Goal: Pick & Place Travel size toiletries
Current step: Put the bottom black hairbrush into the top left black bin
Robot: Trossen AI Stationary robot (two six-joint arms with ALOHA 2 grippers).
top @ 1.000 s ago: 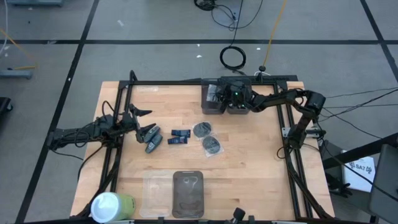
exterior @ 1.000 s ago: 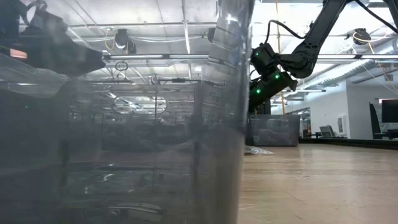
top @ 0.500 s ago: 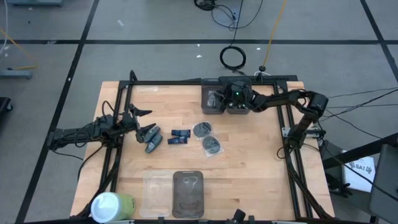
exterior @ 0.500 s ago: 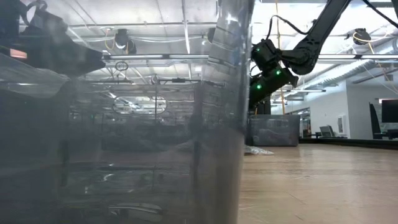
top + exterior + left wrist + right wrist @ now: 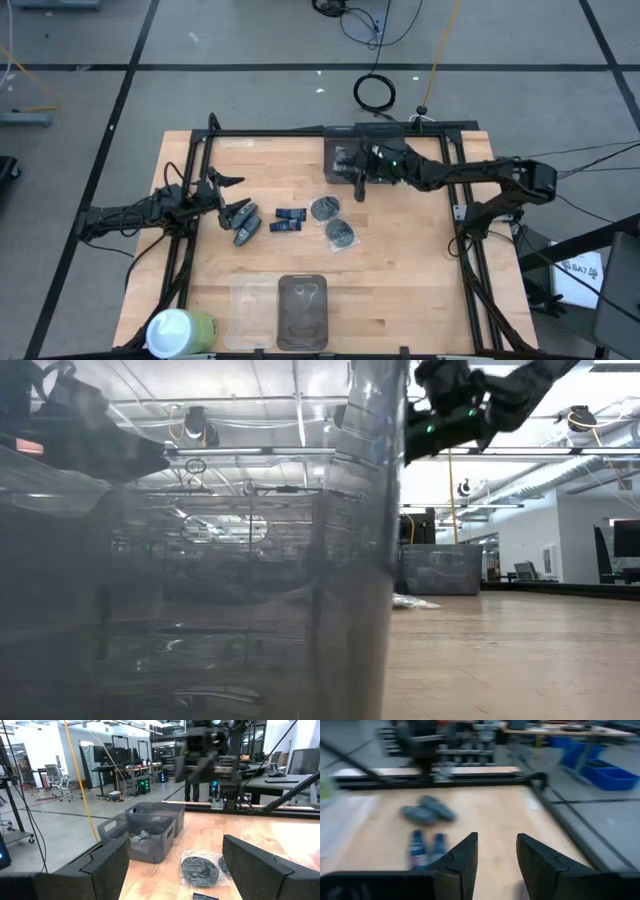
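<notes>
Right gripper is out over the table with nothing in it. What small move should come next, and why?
Probably lower the right gripper toward the nearest round packet. Its fingers are open and empty in the right wrist view, the gripper sits just beside the grey bins, and packets, blue packs and grey bottles remain on the table. The left gripper waits at the left edge.
</notes>
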